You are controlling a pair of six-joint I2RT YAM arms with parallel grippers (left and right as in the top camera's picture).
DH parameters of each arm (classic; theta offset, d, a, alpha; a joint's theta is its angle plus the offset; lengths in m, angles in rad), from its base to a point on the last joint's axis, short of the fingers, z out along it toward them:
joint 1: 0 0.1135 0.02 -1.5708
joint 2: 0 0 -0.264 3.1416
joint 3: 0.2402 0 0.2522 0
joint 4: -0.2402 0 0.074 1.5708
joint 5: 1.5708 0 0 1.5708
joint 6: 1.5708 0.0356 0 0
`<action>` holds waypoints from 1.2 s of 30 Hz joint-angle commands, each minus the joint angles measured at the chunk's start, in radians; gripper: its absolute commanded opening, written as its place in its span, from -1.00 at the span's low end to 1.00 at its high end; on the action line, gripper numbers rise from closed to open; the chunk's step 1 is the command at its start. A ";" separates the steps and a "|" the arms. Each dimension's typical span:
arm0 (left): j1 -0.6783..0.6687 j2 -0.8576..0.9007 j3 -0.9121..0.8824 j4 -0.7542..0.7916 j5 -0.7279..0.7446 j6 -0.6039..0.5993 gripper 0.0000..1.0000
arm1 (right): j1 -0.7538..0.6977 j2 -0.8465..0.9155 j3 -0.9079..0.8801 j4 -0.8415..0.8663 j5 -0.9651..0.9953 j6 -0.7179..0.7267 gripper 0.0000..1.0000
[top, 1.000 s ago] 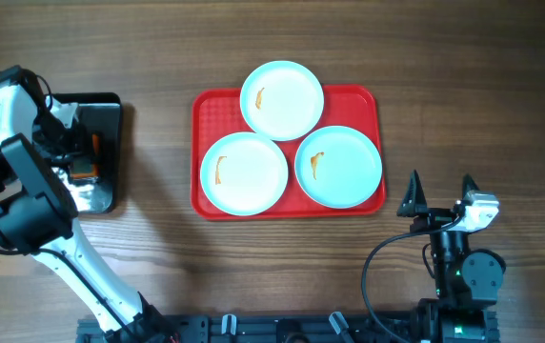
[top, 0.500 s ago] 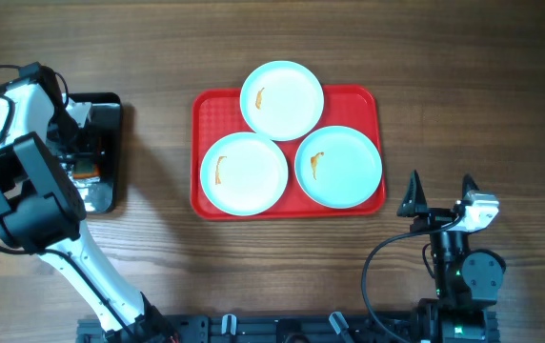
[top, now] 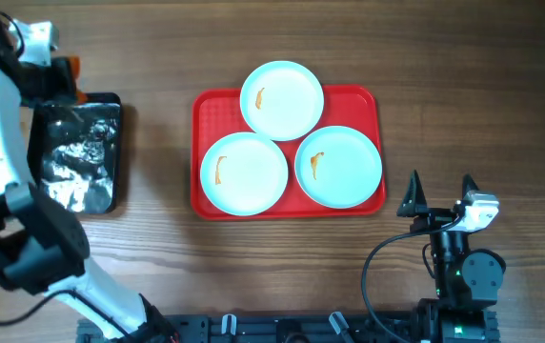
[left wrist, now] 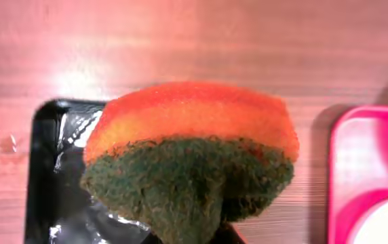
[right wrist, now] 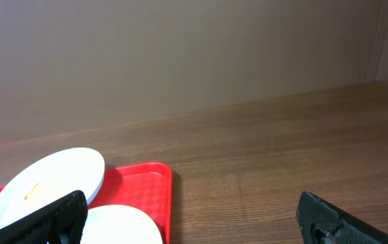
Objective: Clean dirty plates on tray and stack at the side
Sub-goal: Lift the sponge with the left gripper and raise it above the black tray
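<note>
Three pale plates lie on the red tray [top: 368, 100]: one at the back [top: 282, 100], one front left [top: 244, 173], one front right [top: 339, 167], each with a small orange smear. My left gripper [top: 55, 69] is lifted just behind the black tray's back edge, shut on an orange sponge [left wrist: 190, 129] whose green scouring face [left wrist: 187, 183] fills the left wrist view. My right gripper [top: 439, 195] is open above the table to the right of the red tray, holding nothing. In the right wrist view the back plate [right wrist: 48, 179] and the red tray [right wrist: 150, 186] show between its fingers.
A glossy black tray [top: 82, 152] with wet, shiny contents lies left of the red tray. Bare wood separates the two trays and extends to the right of the red tray. A plain wall stands behind the table.
My left gripper closed on the sponge in the black tray and lifted it up and back, off the tray. The right arm and the plates have not moved.
</note>
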 commanded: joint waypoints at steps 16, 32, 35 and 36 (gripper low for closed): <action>0.222 -0.035 -0.202 0.090 0.581 -0.436 -0.92 | 0.001 -0.005 -0.001 0.003 0.000 0.004 0.99; 0.266 -0.065 -0.459 0.190 0.251 -0.394 -0.92 | 0.001 -0.005 -0.001 0.003 0.000 0.004 0.99; 0.263 -0.110 -0.314 0.107 0.354 -0.394 -0.92 | 0.001 -0.005 -0.001 0.003 0.000 0.004 0.99; 0.263 -0.133 -0.258 0.087 0.417 -0.394 -0.92 | 0.001 -0.005 -0.001 0.003 0.000 0.004 0.99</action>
